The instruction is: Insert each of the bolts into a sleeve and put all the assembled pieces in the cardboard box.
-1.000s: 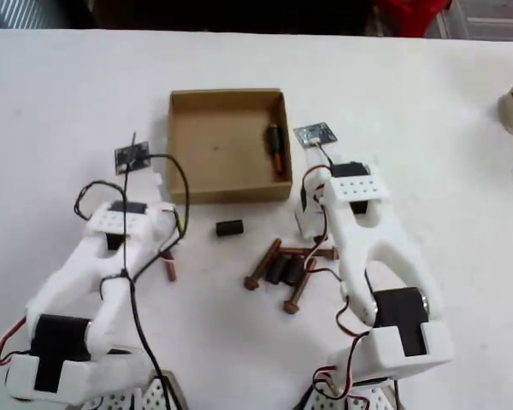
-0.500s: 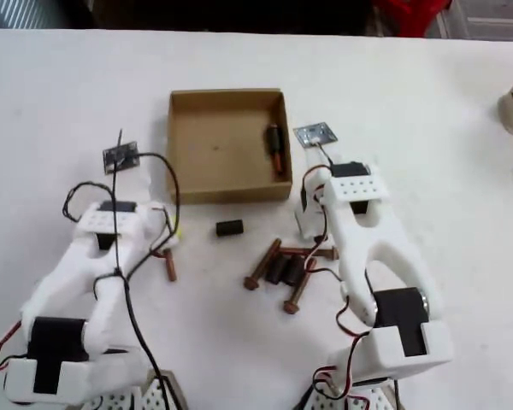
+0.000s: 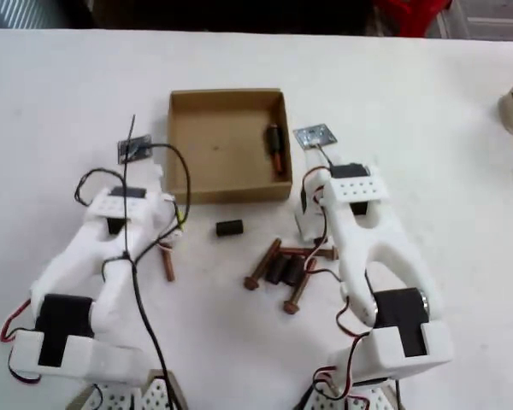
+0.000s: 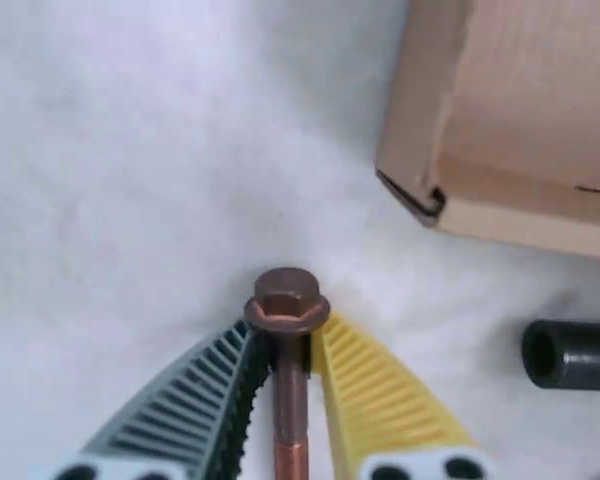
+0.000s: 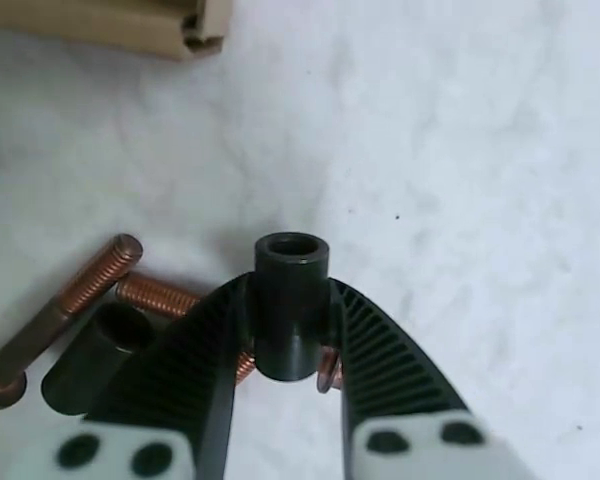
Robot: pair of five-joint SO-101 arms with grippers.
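White table (image 3: 427,102) is carrying loose parts. Left gripper (image 4: 288,337) is pinching a copper bolt (image 4: 287,305) below its head. Right gripper (image 5: 291,300) is clamping a black sleeve (image 5: 291,262).

Bolts (image 3: 262,263), black sleeve (image 3: 229,228) near cardboard box (image 3: 231,195) — 1 assembled piece (image 3: 276,147) inside.

White table (image 3: 427,94), loose parts.
On it the cardboard box (image 3: 225,196); black sleeve (image 3: 229,228) just beside its near wall; bolts and sleeves (image 3: 282,270) heaped near its corner.
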